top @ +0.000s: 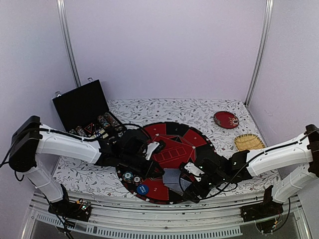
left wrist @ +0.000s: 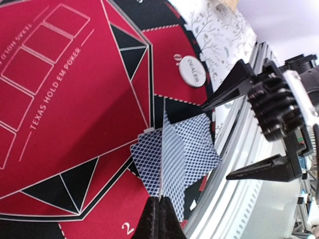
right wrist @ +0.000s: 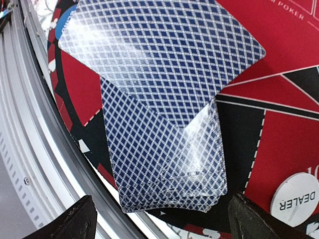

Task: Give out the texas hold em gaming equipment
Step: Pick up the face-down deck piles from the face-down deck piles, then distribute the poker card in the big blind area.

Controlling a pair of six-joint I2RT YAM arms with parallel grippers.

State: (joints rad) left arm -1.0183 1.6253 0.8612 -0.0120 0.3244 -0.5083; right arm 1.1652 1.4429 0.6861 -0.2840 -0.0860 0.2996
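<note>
The right claw [right wrist: 160, 196] stands wide, its 2 black fingertips [right wrist: 70, 221] straddling the near end of a loose heap of playing cards [right wrist: 164, 114], with a gap on either side in its own wrist view. The cards lie backs up (blue lattice print). They are fanned, the top 1 turned across the rest, at the rim of the round red-and-black poker mat [left wrist: 75, 124] printed TEXAS HOLD EM POKER. A white DEALER button [right wrist: 294, 201] sits on the mat just outside 1 fingertip of that claw.

The left claw [left wrist: 159, 219] is pinched tight on the opposite side of the heap, nipping what looks like a single card [left wrist: 161, 164] seen edge-on. In the top view, a blue button disc [top: 142, 189] and 2 striped chips [top: 128, 176] rest on the mat just nearward of the left claw. An open black case [top: 82, 102] holding rows of chips stands well behind it.
</note>
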